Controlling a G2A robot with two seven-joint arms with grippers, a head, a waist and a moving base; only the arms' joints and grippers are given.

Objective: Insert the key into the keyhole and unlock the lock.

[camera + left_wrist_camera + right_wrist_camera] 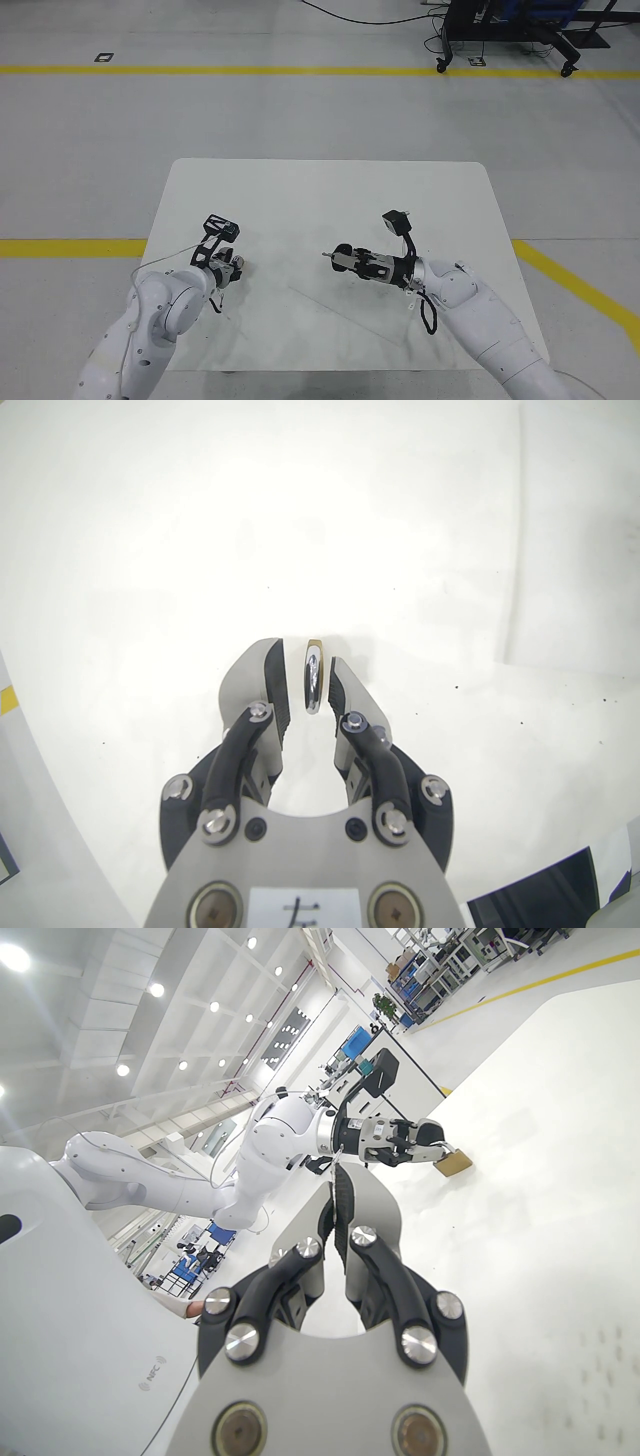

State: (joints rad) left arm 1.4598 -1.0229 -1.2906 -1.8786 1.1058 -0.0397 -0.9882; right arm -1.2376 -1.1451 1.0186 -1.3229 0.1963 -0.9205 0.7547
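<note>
A brass padlock (314,675) with a silver shackle stands edge-on on the white table (320,190), between the fingers of my left gripper (307,680). That gripper is open: one pad (339,692) lies close to the shackle and a narrow gap shows at the other pad (277,680). In the right wrist view the lock (452,1163) rests on the table at the tip of the left gripper (430,1143). My right gripper (337,1178) is shut on the thin key (335,1160), whose blade points toward the lock. From above, the right gripper (340,258) hangs to the right of the left gripper (236,266).
A faint clear sheet (350,310) lies flat on the table near its front. A black wheeled cart (510,25) stands on the floor far behind. Bare table stretches behind both grippers and between them.
</note>
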